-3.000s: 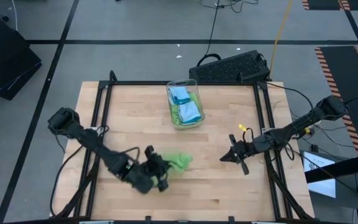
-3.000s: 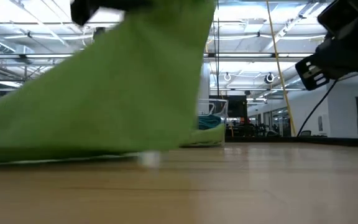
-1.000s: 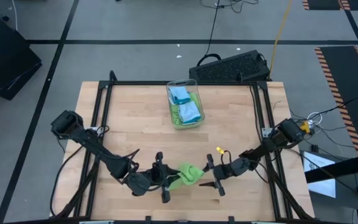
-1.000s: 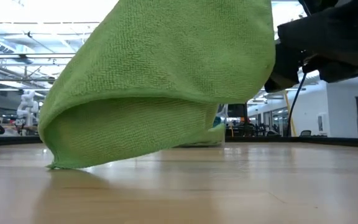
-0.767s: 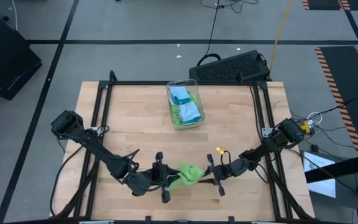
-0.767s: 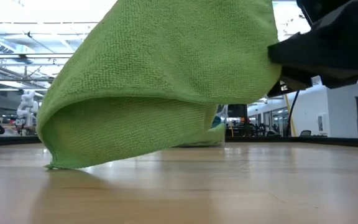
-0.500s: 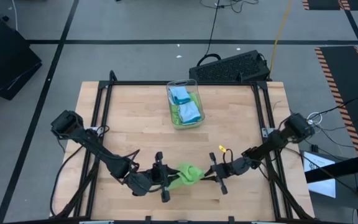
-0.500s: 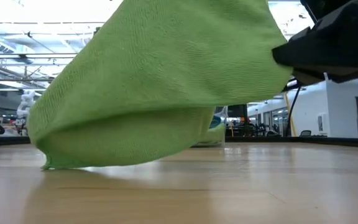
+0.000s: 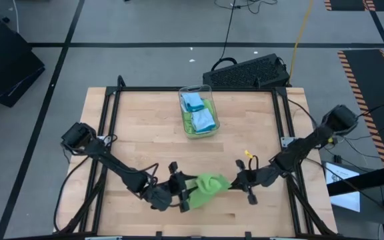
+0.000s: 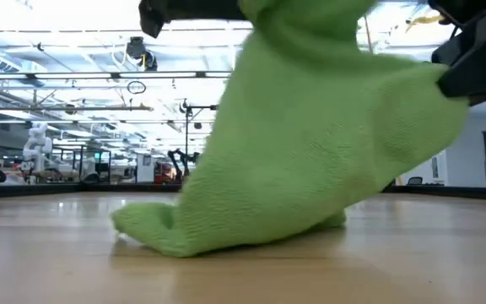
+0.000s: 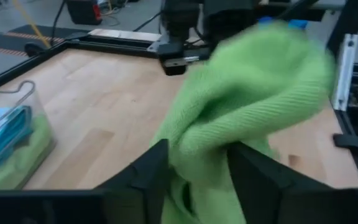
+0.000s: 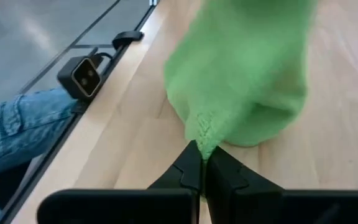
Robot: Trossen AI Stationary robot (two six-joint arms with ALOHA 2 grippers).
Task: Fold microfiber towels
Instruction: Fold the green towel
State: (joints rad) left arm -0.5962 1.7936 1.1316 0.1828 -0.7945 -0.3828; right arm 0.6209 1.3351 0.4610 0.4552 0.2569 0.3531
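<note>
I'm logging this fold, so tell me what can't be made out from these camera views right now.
- Green towel corners and tag: bunched between both grippers in every view.
- Towel count in the clear bin: high view, too small.
- Person: right wrist view, cut off by the edge.

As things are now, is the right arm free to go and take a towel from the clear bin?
Probably not yet. The right gripper is shut on a corner of the green towel, which the left gripper is letting go. The path to the clear bin looks open, but it must release first.
</note>
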